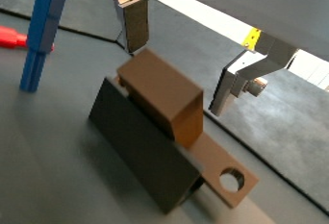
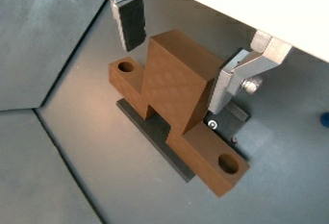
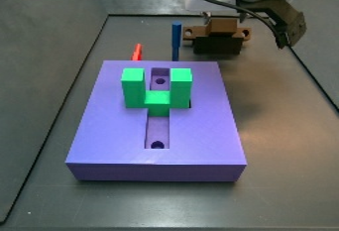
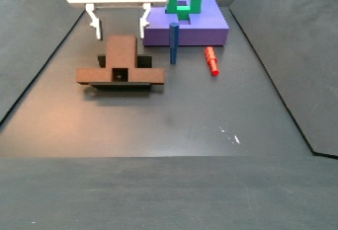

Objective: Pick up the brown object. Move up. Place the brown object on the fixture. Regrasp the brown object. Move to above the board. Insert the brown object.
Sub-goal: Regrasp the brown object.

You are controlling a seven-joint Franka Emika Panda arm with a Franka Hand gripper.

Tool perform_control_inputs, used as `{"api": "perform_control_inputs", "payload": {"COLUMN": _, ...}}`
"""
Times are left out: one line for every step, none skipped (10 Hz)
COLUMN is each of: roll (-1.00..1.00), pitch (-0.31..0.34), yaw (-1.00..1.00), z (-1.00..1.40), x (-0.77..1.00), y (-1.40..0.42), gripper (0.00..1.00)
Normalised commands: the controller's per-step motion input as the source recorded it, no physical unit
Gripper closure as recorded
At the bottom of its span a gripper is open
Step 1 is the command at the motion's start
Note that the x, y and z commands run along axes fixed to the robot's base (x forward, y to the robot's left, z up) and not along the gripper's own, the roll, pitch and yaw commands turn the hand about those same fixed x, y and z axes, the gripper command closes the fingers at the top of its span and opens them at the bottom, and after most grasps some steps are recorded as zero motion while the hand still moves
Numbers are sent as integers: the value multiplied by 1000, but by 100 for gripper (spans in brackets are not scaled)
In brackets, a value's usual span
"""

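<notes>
The brown bar [image 2: 174,98] lies across the dark fixture [image 1: 139,146], near the far edge of the floor behind the purple board [image 3: 159,126]. The hand [image 2: 180,50] hovers just above it, fingers [image 2: 130,21] spread open on either side, gripping nothing. A blue peg [image 1: 42,34] stands nearby.

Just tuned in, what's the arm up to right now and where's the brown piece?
The brown object lies across the fixture, at the far end of the floor from the board. The gripper hangs open just above it, one finger on each side of its raised middle block, not touching. The board's groove has the green block across its middle. A blue peg stands nearby.
</notes>
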Motion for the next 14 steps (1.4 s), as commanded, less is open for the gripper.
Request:
{"api": "perform_control_inputs", "payload": {"roll": 0, "pitch": 89, "yaw": 203, "z": -243, "x": 260, "y": -63, "gripper": 0}}
{"api": "perform_control_inputs", "payload": {"roll": 14, "pitch": 149, "yaw": 46, "z": -234, "x": 354, "y": -69, "gripper": 0}}
{"api": "perform_control_inputs", "payload": {"roll": 37, "pitch": 157, "yaw": 49, "z": -231, "x": 297, "y": -20, "gripper": 0}}
{"api": "perform_control_inputs", "payload": {"roll": 174, "pitch": 194, "yaw": 63, "z": -151, "x": 223, "y": 0, "gripper": 0}}
{"api": "perform_control_inputs", "payload": {"roll": 291, "pitch": 114, "yaw": 40, "z": -43, "x": 26, "y": 0, "gripper": 0}}
{"api": "perform_control_inputs", "payload": {"roll": 237, "pitch": 40, "yaw": 11, "z": -31, "x": 0, "y": 0, "gripper": 0}}
{"api": "perform_control_inputs", "payload": {"roll": 260, "pitch": 0, "yaw": 0, "z": -49, "x": 0, "y": 0, "gripper": 0}}
{"api": "perform_control_inputs", "payload": {"roll": 349, "pitch": 3, "yaw": 0, "z": -80, "x": -26, "y": 0, "gripper": 0}}
{"api": "perform_control_inputs", "payload": {"roll": 509, "pitch": 69, "yaw": 0, "z": -100, "x": -6, "y": 0, "gripper": 0}}
{"api": "perform_control_inputs", "payload": {"roll": 431, "pitch": 71, "yaw": 0, "z": -83, "x": 0, "y": 0, "gripper": 0}}
{"api": "perform_control_inputs", "payload": {"roll": 323, "pitch": 34, "yaw": 0, "z": -20, "x": 0, "y": -14, "gripper": 0}}
{"api": "perform_control_inputs", "payload": {"roll": 231, "pitch": 0, "yaw": 0, "z": -17, "x": 0, "y": -43, "gripper": 0}}
{"api": "perform_control_inputs", "payload": {"roll": 237, "pitch": 0, "yaw": 0, "z": -6, "x": 0, "y": -51, "gripper": 0}}
{"api": "perform_control_inputs", "payload": {"roll": 323, "pitch": 66, "yaw": 0, "z": -11, "x": 0, "y": -80, "gripper": 0}}
